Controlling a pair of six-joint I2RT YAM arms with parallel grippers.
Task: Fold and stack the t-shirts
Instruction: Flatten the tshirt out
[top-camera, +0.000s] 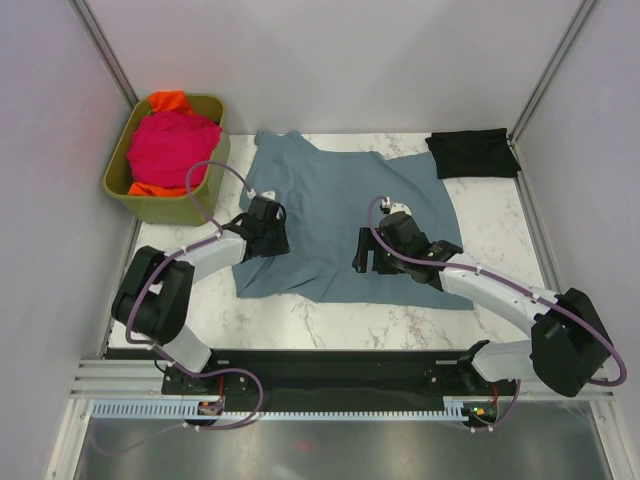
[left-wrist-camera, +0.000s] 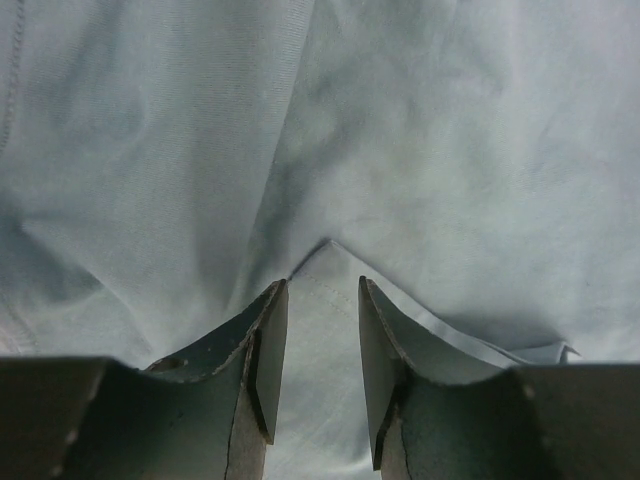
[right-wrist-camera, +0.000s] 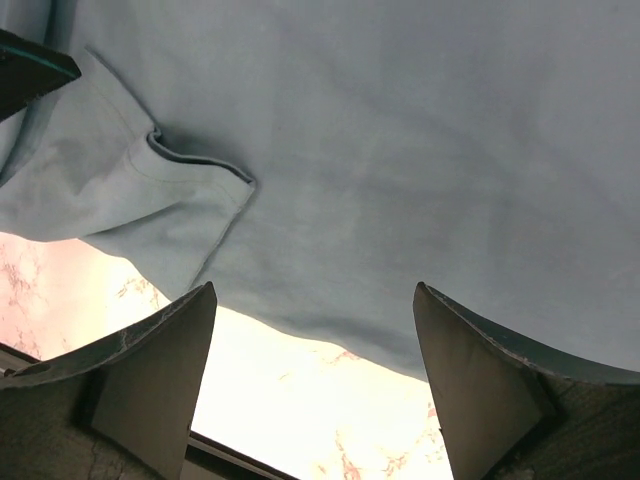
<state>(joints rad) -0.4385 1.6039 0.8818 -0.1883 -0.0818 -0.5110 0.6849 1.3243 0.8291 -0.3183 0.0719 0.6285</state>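
A slate blue-grey t-shirt (top-camera: 335, 205) lies spread across the middle of the marble table. My left gripper (top-camera: 270, 232) is pressed onto its left side. In the left wrist view its jaws (left-wrist-camera: 321, 282) stand partly open, with a stitched fold of the blue-grey cloth (left-wrist-camera: 320, 330) lying between the fingers. My right gripper (top-camera: 366, 256) hangs over the shirt's near hem, wide open (right-wrist-camera: 314, 290) and holding nothing. A black t-shirt (top-camera: 472, 153) lies folded at the back right. The magenta-pink t-shirt (top-camera: 172, 148) and the orange t-shirt (top-camera: 168, 101) are bunched in the bin.
The olive-green bin (top-camera: 208, 180) stands at the back left corner. White walls with metal posts close in the table on three sides. Bare marble (right-wrist-camera: 300, 400) shows in front of the shirt's hem, near the table's front edge.
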